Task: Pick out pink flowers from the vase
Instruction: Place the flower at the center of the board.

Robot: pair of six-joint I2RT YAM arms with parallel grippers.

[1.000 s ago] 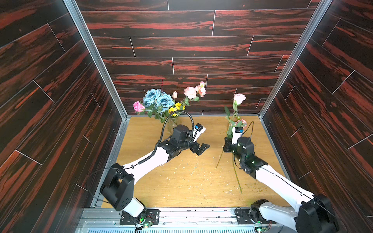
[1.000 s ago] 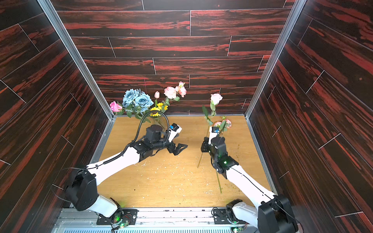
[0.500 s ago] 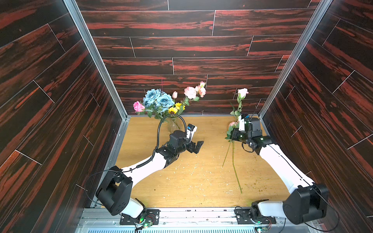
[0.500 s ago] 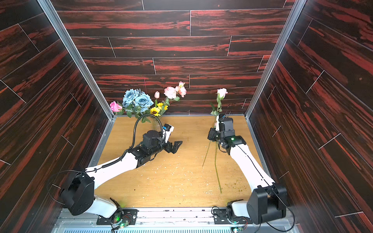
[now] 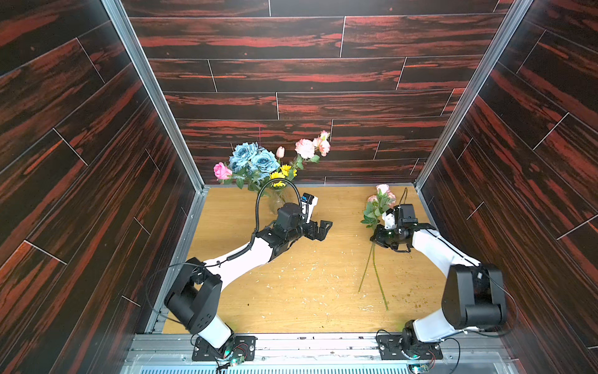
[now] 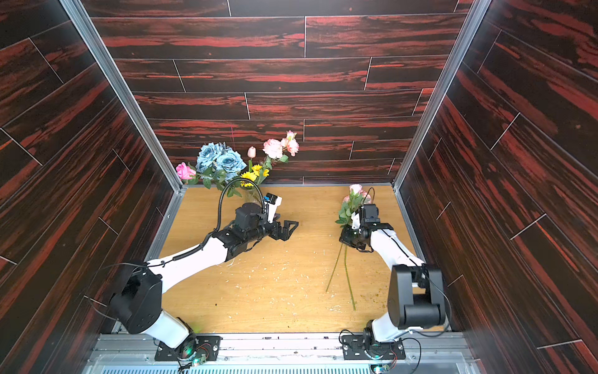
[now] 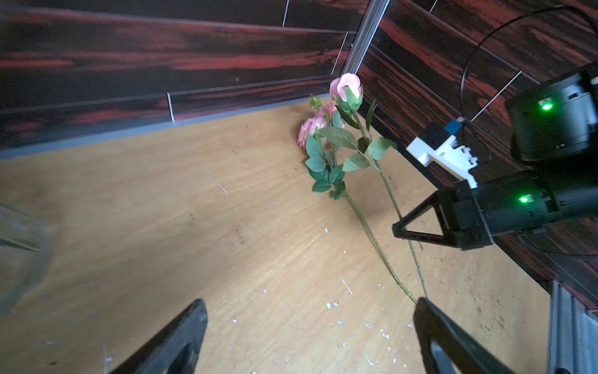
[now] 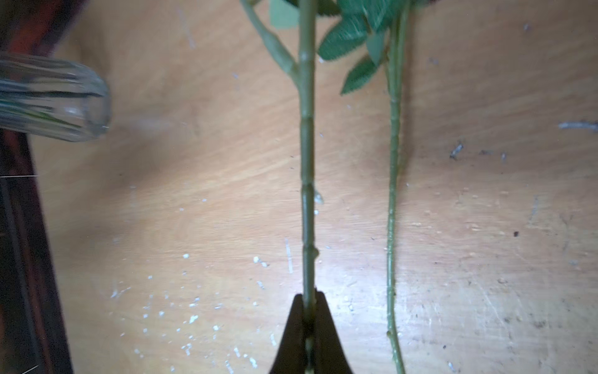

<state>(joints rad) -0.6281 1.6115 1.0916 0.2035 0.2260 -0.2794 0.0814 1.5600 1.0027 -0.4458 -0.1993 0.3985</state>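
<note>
Dark red-streaked panel walls point(image 5: 291, 74) are set around a tan wooden tabletop point(image 5: 307, 291). The glass vase point(image 5: 277, 201) is placed at the back, partly hidden by the wrist of the left arm point(image 5: 246, 255) and its cable loop point(image 5: 259, 200). Pink flowers point(image 5: 305, 148) are seen in it among blue roses point(image 5: 254, 158) and sunflowers point(image 5: 284, 170). Near the right wall, a pink rose stem point(image 8: 306, 162) is pinched between the closed fingers of the right gripper point(image 8: 309, 296), with a second pink spray's stem point(image 8: 393, 194) just beside it. The left gripper point(image 5: 323, 230) is held wide apart and empty.

A robot test cell — wood-print wall panels point(image 5: 291, 74), aluminium corner posts point(image 5: 153, 94), arms point(image 5: 239, 259) bolted to a rail point(image 5: 307, 348).
</note>
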